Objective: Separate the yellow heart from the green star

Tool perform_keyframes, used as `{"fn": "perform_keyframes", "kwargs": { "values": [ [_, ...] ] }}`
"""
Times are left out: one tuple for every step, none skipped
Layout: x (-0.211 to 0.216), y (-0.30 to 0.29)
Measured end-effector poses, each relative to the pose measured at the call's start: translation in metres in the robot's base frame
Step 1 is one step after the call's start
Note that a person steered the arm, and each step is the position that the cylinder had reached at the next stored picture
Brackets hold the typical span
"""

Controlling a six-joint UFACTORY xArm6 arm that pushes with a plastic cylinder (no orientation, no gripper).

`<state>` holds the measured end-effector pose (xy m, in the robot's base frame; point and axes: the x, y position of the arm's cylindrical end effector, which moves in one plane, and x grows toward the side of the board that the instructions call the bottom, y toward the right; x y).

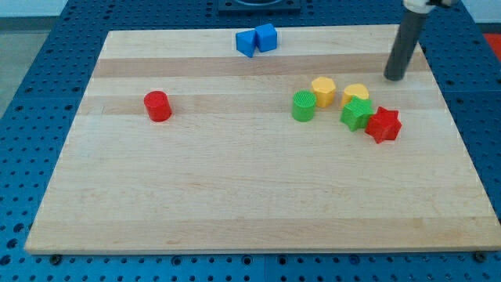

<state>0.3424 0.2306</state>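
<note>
Yellow heart point(355, 93) touches the green star point(357, 113); with no fingers to close, my tip point(393, 77) should push the heart leftward, away.

My tip point(394, 77) sits at the frame's upper right, just apart from the yellow heart point(355, 93), which touches the green star point(357, 114) below it.

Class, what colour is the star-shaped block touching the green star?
Red: the red star sits against the green star, clearest in the camera view.
</note>
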Motion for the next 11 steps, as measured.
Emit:
{"fn": "perform_keyframes", "kwargs": {
  "values": [
    [0.022, -0.007],
    [0.03, -0.028],
    [0.03, -0.037],
    [0.038, -0.037],
    [0.049, -0.055],
    [0.049, -0.081],
    [0.049, -0.101],
    [0.049, -0.115],
    [0.049, -0.134],
    [0.049, -0.158],
    [0.049, -0.184]
  ]
}}
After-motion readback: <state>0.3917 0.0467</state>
